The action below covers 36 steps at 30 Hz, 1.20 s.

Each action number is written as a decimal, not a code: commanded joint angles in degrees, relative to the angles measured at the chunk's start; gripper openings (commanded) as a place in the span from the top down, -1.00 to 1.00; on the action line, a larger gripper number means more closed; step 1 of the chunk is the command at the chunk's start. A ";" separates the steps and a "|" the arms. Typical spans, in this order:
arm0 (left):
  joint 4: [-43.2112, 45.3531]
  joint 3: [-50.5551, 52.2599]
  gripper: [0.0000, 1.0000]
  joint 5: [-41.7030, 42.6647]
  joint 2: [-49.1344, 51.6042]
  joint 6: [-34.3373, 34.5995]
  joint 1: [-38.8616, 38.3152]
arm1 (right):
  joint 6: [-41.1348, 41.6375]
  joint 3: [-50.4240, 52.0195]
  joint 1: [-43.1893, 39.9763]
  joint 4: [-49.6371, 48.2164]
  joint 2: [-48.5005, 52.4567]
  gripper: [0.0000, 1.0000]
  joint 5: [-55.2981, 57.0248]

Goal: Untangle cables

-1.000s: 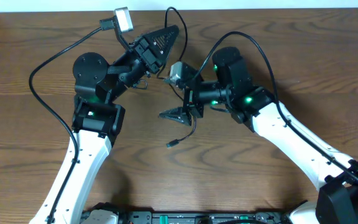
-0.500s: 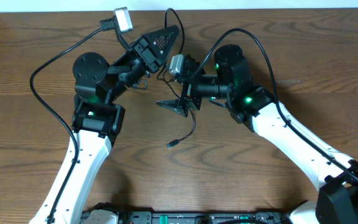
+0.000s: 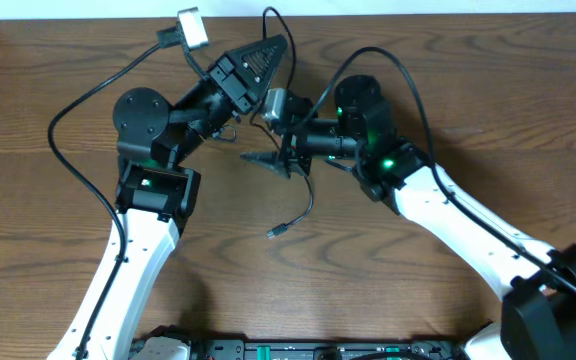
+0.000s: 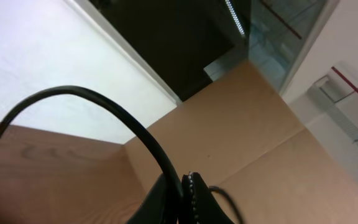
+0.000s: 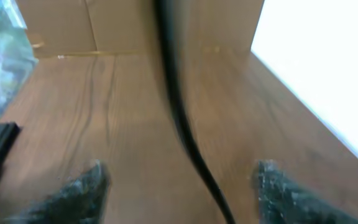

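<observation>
The thin black cord (image 3: 310, 200) is strung between the two arms near the far middle of the brown wooden table (image 3: 418, 290). Its general run is from the far edge toward the near side. At the top it arcs in a small loop just beyond the tips of the left gripper (image 3: 284, 42). Lower down it passes the right gripper (image 3: 263, 160), and below those fingers a loose tail curves down to the tabletop. The tail ends in a small plug end (image 3: 274, 233) pointing toward the near left.

In the left wrist view the left gripper (image 4: 187, 186) has its fingers pressed together, and the cord (image 4: 104, 106) springs out of them in a high bow to the left, so it looks pinched there.

In the right wrist view the right gripper (image 5: 179, 167) has its fingers (image 5: 79, 190) standing well apart. The cord (image 5: 179, 118) runs lengthwise down the gap between them and touches neither.

Beyond the right fingertips stands a tan cardboard box (image 5: 61, 25); I cannot see what it holds.
</observation>
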<state>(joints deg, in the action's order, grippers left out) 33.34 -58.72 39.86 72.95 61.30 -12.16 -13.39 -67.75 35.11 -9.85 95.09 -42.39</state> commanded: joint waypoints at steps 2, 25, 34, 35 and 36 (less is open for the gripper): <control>0.61 -0.11 0.83 -0.55 -1.55 0.31 -0.11 | 1.77 0.09 0.17 0.07 1.79 0.06 -0.24; -1.97 -0.11 0.68 -0.92 -1.53 -2.54 0.52 | 2.64 0.09 -3.04 3.21 1.75 0.98 -7.91; -7.87 -0.11 0.25 -0.87 -1.53 -11.28 1.46 | 8.81 0.09 -8.26 5.84 1.22 0.98 -11.82; -10.78 -0.11 0.24 -0.90 -1.53 -14.60 1.55 | 10.25 0.09 -9.44 7.54 0.81 0.98 -11.85; -13.05 -0.11 0.24 -0.90 -1.53 -17.40 1.55 | 11.15 0.09 -10.27 8.76 0.37 0.98 -11.85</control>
<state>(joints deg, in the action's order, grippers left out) 24.32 -58.74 38.98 72.42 53.78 -11.14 -7.22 -67.72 27.40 -3.36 97.10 -52.49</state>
